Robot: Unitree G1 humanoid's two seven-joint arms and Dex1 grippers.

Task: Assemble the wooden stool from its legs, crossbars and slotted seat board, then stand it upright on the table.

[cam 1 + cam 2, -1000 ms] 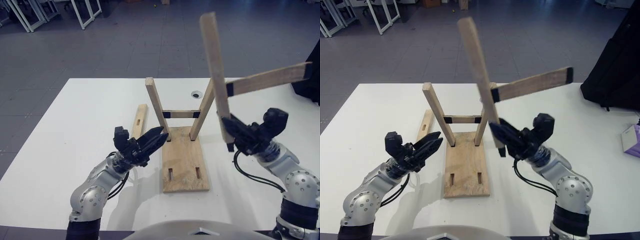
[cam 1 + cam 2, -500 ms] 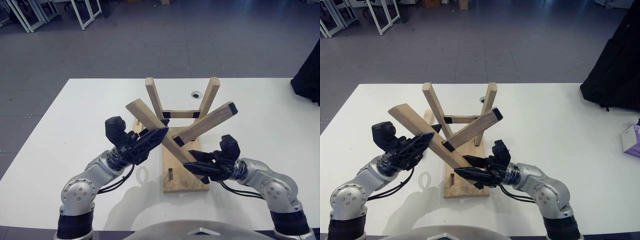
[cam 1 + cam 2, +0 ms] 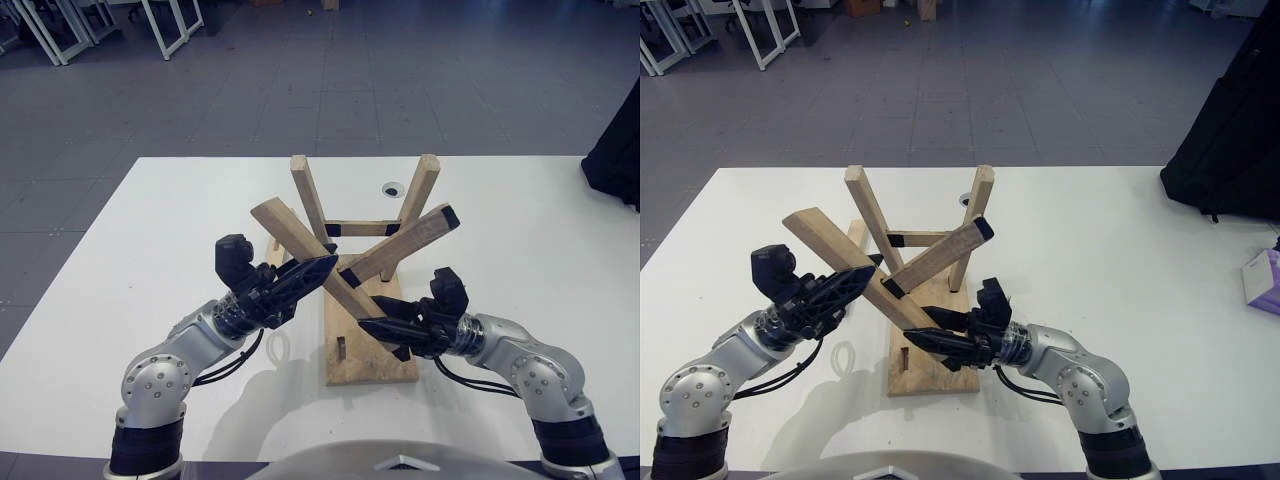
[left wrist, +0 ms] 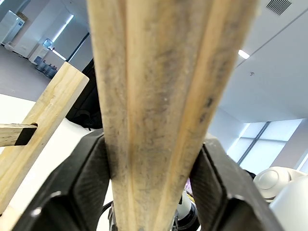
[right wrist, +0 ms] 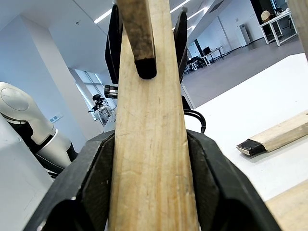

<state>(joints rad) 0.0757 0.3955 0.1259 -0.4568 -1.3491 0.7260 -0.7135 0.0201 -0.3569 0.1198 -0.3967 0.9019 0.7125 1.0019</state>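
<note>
The left gripper (image 3: 318, 268) and right gripper (image 3: 370, 326) each have their fingers clamped tight on one slanted leg (image 3: 285, 228), held over the board (image 3: 375, 362). The board lies flat on the table (image 3: 160, 220). Two upright legs (image 3: 310, 200) joined by a crossbar (image 3: 362, 228) stand at its far end.

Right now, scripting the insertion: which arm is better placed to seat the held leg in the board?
Probably left: the right fingers grip the leg at its low end over the seat board near an open slot; the left fingers hold it higher, clear of that end.
</note>
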